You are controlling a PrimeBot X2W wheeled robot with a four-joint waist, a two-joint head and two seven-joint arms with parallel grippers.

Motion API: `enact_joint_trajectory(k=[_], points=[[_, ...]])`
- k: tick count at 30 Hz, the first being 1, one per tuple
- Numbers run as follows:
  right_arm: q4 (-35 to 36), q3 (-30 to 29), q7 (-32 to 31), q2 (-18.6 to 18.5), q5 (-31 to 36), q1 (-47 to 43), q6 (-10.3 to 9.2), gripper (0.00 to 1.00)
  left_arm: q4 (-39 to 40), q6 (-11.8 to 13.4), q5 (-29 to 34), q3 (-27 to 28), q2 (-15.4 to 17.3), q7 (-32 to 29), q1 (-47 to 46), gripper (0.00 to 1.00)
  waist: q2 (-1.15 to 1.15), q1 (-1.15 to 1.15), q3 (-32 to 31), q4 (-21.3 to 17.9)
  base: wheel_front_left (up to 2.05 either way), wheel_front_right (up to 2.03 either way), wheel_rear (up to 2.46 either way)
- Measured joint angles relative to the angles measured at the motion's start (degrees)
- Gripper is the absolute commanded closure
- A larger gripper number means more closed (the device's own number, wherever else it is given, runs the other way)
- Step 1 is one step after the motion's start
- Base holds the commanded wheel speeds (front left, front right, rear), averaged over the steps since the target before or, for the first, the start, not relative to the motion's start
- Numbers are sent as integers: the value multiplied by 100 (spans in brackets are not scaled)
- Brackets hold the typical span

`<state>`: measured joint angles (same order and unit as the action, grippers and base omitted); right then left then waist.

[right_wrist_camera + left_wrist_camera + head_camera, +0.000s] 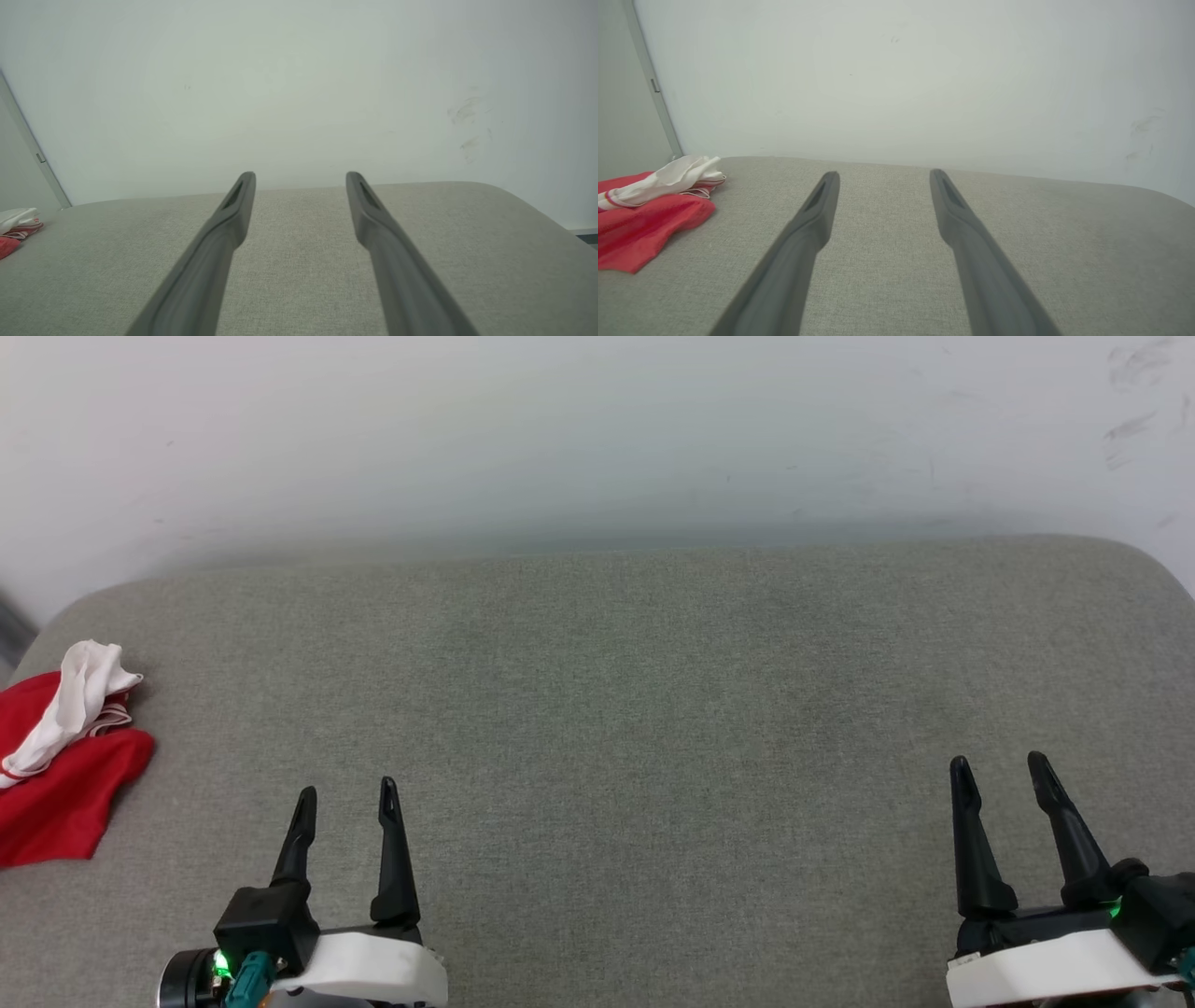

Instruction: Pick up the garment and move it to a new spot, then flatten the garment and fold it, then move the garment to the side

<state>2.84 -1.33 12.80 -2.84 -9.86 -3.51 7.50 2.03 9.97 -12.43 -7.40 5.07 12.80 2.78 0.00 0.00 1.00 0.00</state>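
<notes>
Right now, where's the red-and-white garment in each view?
Head view: garment at far left edge, crumpled on the grey cushion.
Left wrist view: garment at left edge, below middle.
Right wrist view: garment, a sliver at far left edge.
Shared landmark: wall scuffs, right side of every view.

Head view steeply down, wrist views low, shared cushion (pixel 597 709) and garment (pixel 58 789)

No readable text, brand, number or sign; garment (pixel 56 784) crumpled, no print legible.
</notes>
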Motion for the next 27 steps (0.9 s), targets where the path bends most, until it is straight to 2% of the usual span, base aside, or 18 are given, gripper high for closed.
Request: enact_joint_trajectory(k=[12, 22, 27], points=[[53, 43, 129, 0, 138, -70, 0, 0, -51, -242, 493, 201, -146, 130, 67, 0, 0, 0, -12, -6, 0, 0, 0], [67, 44, 225, 0, 244, -130, 0, 0, -76, -303, 880, 296, -198, 210, 106, 0, 0, 0, 0, -19, 0, 0, 0], [13, 69, 229, -1, 123, -144, 0, 0, -102, -342, 873, 348, -207, 211, 107, 0, 0, 0, -1, -25, 0, 0, 0]])
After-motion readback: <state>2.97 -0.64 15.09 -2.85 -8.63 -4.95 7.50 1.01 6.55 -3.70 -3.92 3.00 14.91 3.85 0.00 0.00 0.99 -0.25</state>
